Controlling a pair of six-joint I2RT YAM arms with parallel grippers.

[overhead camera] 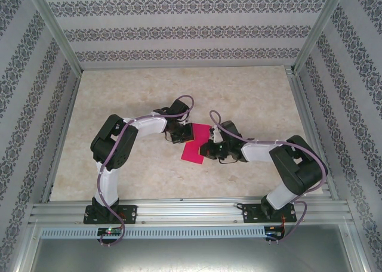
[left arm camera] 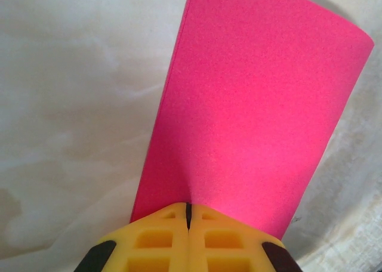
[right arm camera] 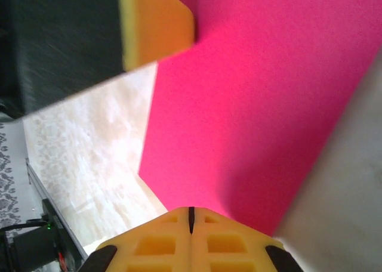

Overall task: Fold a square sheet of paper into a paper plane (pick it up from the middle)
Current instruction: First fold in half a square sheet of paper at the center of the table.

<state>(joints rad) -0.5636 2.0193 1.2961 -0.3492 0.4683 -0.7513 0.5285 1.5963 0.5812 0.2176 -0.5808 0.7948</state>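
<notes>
The square sheet of paper [overhead camera: 196, 144] lies on the table as a narrow magenta-pink rectangle, folded double, between the two arms. My left gripper [overhead camera: 181, 133] is shut, and its yellow tips [left arm camera: 188, 207] rest on the left long side of the paper [left arm camera: 256, 105]. From the opposite side my right gripper [overhead camera: 205, 150] is also shut, tips [right arm camera: 191, 211] down on the paper [right arm camera: 262, 105]. The sheet runs on under both pairs of tips, and nothing shows between the jaws. One left finger [right arm camera: 158, 24] shows over the sheet's edge in the right wrist view. One far corner [left arm camera: 358, 36] curls up slightly.
The pale marbled table [overhead camera: 149, 93] is ringed by an aluminium frame [overhead camera: 191, 209] and patterned walls [overhead camera: 185, 33]. Cables loop above both wrists [overhead camera: 185, 102]. The arm bases [overhead camera: 110, 212] stand at the near edge.
</notes>
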